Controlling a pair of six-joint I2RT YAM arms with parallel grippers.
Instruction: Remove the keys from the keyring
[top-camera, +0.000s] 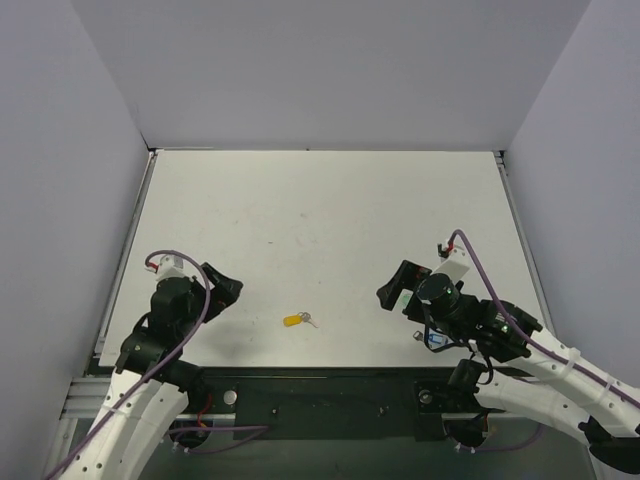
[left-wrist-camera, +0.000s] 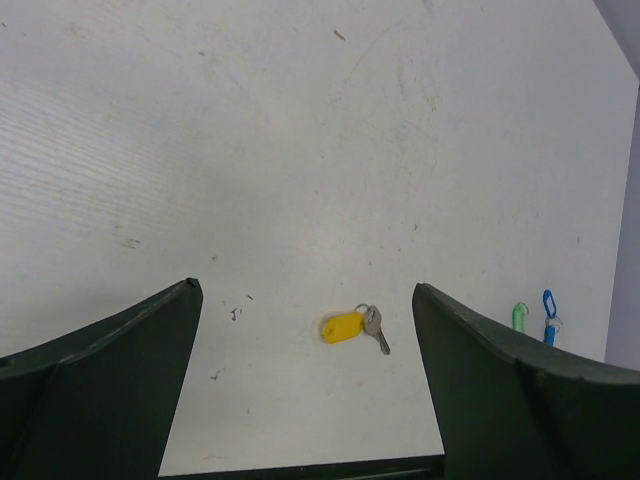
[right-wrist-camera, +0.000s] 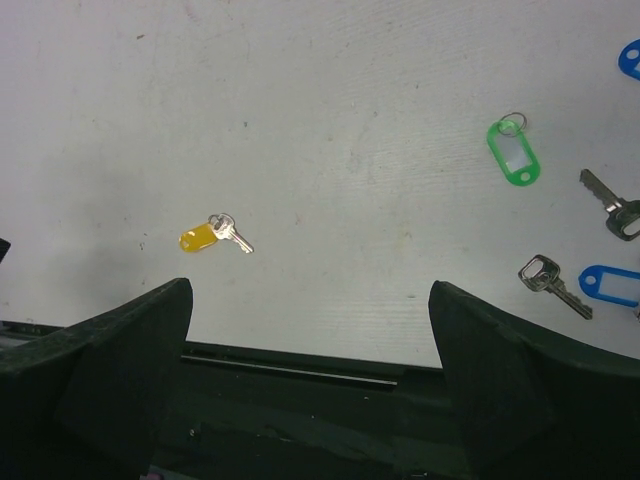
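top external | left claw (top-camera: 225, 284) wide, empty | right claw (top-camera: 392, 283) wide, empty | keys (top-camera: 301, 320) between

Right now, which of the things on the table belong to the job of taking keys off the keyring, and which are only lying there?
For the job:
- yellow tag
- ringed key
- keyring joining them

Only lying about, at the right of the right wrist view:
- green tag
- blue tag
- loose silver key
- dark-headed key
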